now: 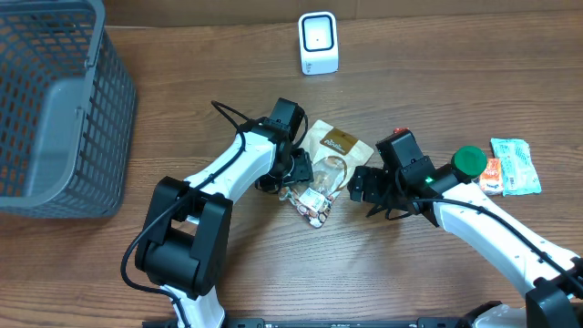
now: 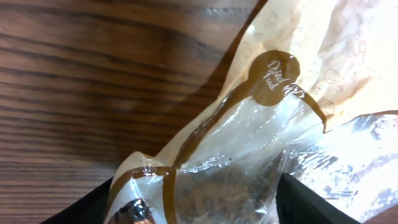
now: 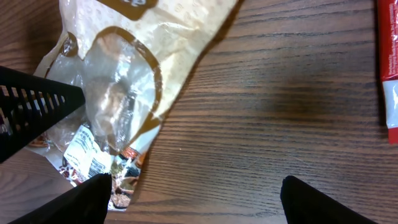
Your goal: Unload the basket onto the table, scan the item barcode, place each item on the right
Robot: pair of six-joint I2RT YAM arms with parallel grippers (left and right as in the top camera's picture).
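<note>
Centrally — dried-snack pouch (image 1: pixel 335 144); grey basket (image 1: pixel 111 137) apart.

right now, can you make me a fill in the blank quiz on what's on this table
1. The basket at the table's left side is coloured ___.
2. The scanner standing beyond the snack bag is coloured ___.
3. The left gripper has its fingers on either side of the ___.
4. The right gripper has its jaws ___, with nothing between them.

Missing words: grey; white; snack bag; open.
</note>
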